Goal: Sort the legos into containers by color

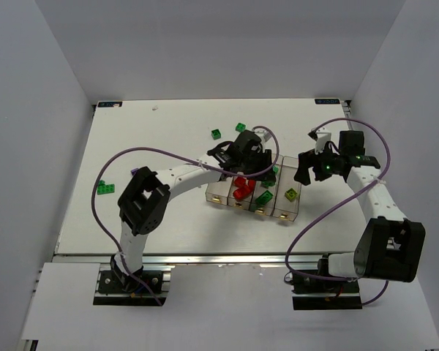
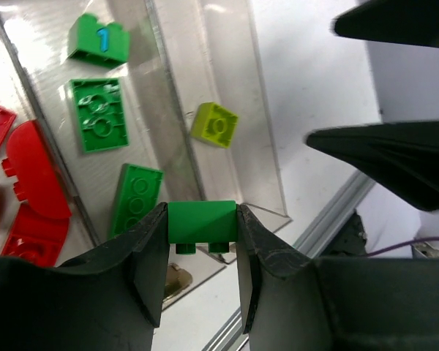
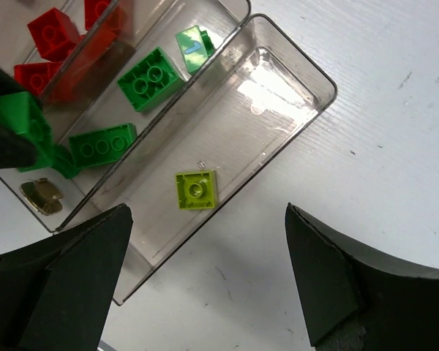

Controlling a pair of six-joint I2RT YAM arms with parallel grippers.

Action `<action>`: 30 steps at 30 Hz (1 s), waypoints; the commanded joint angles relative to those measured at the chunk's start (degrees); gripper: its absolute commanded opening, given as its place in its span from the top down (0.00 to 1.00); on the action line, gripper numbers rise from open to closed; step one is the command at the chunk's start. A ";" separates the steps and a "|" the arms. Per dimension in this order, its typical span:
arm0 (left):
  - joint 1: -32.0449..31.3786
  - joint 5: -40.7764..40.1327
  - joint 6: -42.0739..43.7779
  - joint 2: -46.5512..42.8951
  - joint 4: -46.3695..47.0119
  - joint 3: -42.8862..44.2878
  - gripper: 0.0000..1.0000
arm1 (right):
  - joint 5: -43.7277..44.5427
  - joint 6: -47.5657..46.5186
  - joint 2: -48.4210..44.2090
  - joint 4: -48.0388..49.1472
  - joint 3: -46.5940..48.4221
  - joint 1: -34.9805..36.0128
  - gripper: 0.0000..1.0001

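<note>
The four joined clear bins (image 1: 287, 216) stand mid-table. My left gripper (image 1: 249, 157) is shut on a dark green brick (image 2: 202, 221) and holds it above the near end of the green bin, which holds three green bricks (image 2: 99, 115). Red bricks (image 2: 29, 190) lie in the bin beside it. One yellow-green brick (image 3: 197, 189) lies alone in the end bin (image 3: 271, 110). My right gripper (image 3: 208, 285) is open and empty, above the table just off that end bin, to the right of it in the top view (image 1: 307, 172).
Loose green bricks lie beyond the bins (image 1: 215, 133) (image 1: 240, 127) and at the far left (image 1: 102, 188). A small purple brick (image 1: 134, 171) lies near the left arm's elbow. The table's metal front rail (image 1: 227, 257) runs in front of the bins' gold tabs.
</note>
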 commanded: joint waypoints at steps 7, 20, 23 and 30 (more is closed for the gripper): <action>0.10 -4.97 2.06 2.46 -7.41 5.12 0.42 | -5.16 0.18 -0.29 1.79 2.26 -0.69 0.11; 1.94 -10.41 -1.53 -8.85 -1.45 -1.80 0.77 | -16.65 -0.70 3.84 5.29 7.89 -0.69 0.11; 4.49 -12.96 -4.61 -18.34 2.95 -11.90 1.00 | -18.87 1.76 5.60 10.39 9.82 0.45 0.10; 11.34 -20.51 -9.27 -38.21 2.09 -31.25 0.51 | -14.40 1.59 14.81 12.69 20.07 9.06 0.11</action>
